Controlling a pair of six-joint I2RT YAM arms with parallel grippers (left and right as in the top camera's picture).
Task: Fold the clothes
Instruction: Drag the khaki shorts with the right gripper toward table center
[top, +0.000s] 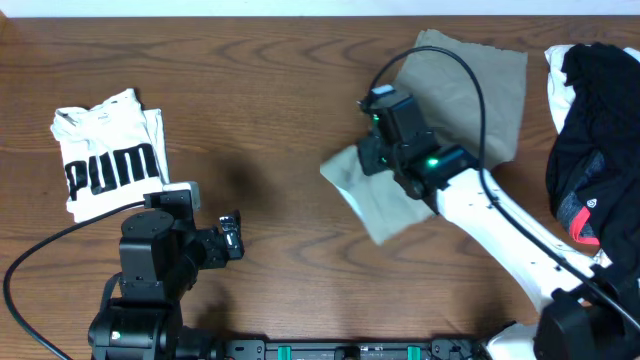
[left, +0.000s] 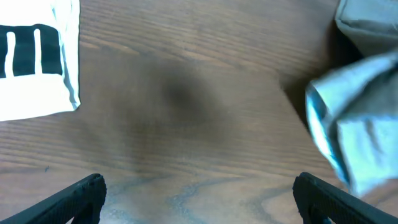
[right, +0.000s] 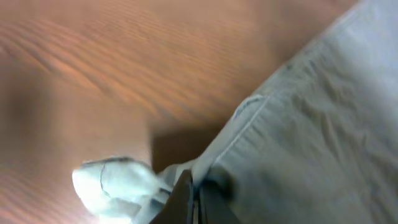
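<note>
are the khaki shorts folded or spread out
Mid-fold: the shorts lie bunched, not flat, one edge pinched in the right gripper, jaws shut on it.

Brown wood-grain table (top: 270, 90). Left of frame: folded white PUMA T-shirt (top: 110, 152). Upper right of centre: khaki shorts (top: 470, 90), lying loosely folded. Right edge: heap of black and white garments (top: 600, 130).

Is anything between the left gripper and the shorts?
Nothing visible: only bare table lies between the left gripper and the khaki shorts. The folded white Puma T-shirt sits on its other side, and the right gripper is clamped on the shorts' edge.
</note>
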